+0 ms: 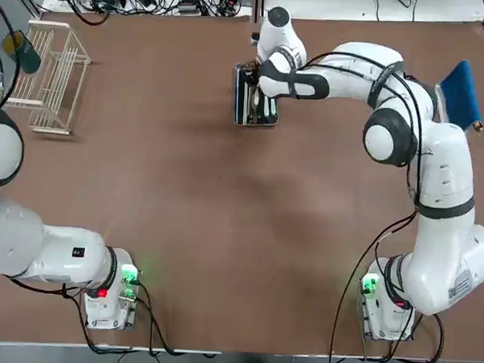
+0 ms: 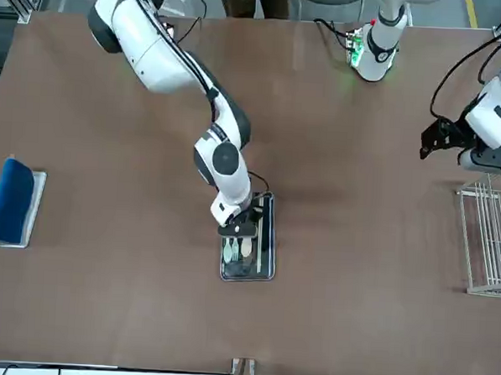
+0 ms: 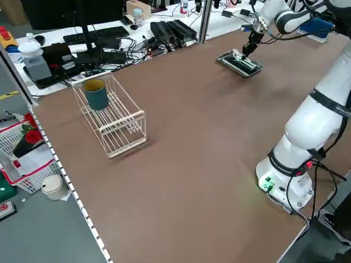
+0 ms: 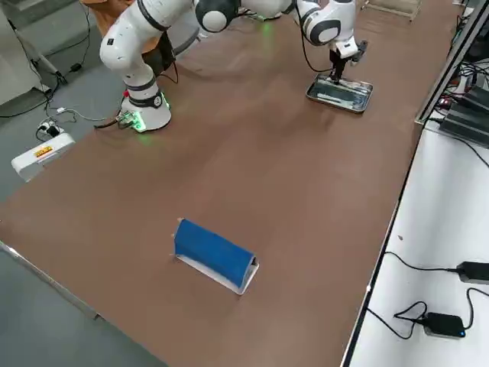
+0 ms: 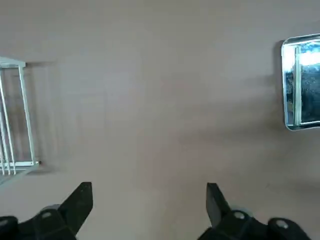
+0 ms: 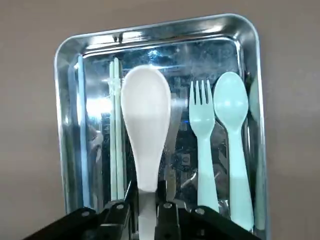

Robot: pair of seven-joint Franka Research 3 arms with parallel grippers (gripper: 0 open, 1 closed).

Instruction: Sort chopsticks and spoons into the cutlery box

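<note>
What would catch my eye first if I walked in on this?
Probably the right arm's gripper, shut on a white spoon over a shiny metal tray that holds a mint fork, a mint spoon and thin chopsticks. Next, the bright blue-topped holder alone at the robot's right, and the white wire rack at its left.

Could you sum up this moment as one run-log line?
right end effector: shut on white spoon, over metal tray | left end effector: open, holding nothing, near wire rack
</note>
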